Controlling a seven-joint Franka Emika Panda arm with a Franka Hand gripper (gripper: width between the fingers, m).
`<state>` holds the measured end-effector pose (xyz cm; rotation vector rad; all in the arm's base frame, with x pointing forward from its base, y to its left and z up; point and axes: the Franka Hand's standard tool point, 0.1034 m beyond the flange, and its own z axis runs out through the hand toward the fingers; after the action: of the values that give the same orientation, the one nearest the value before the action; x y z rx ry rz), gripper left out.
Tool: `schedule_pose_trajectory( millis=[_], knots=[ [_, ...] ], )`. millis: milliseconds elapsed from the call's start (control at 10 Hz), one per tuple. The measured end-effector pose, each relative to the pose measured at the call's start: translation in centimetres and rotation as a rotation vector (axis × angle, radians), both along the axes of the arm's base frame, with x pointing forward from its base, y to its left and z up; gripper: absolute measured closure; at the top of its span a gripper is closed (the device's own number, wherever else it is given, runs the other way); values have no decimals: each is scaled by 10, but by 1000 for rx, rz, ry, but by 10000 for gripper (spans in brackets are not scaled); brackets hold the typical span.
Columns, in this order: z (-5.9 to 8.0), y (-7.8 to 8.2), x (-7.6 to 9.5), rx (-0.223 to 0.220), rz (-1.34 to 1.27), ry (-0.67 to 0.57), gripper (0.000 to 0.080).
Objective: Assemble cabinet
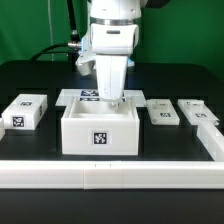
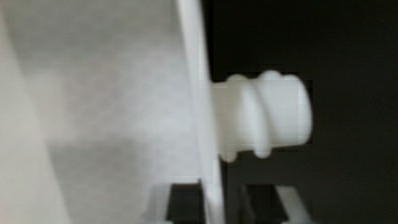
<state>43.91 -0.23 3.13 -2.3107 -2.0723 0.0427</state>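
The cabinet (image 1: 100,135), a large white open box with a tag on its front, stands in the middle of the black table. My gripper (image 1: 108,97) reaches down over the box's back wall. In the wrist view the thin white wall (image 2: 125,100) runs edge-on between my fingers, and my gripper (image 2: 222,205) straddles it. One finger lies against the wall. A dark gap shows between the wall and the other finger (image 2: 270,205). A round ridged white peg (image 2: 267,110) sticks out of the wall's side.
A tagged white block (image 1: 25,112) lies at the exterior view's left, and two more (image 1: 163,112) (image 1: 197,112) lie at its right. The marker board (image 1: 78,96) lies behind the box. A white rail (image 1: 110,176) runs along the front and up the right side.
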Motion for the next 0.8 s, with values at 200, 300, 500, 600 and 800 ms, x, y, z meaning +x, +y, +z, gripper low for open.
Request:
schedule_pose_trajectory(
  millis=[200, 300, 500, 600, 800],
  knots=[
    [0, -1, 0, 0, -1, 0, 766],
    [0, -1, 0, 0, -2, 0, 766],
    [0, -1, 0, 0, -2, 0, 766],
    [0, -1, 0, 0, -2, 0, 766],
    [2, 0, 7, -6, 17, 13, 765]
  ],
)
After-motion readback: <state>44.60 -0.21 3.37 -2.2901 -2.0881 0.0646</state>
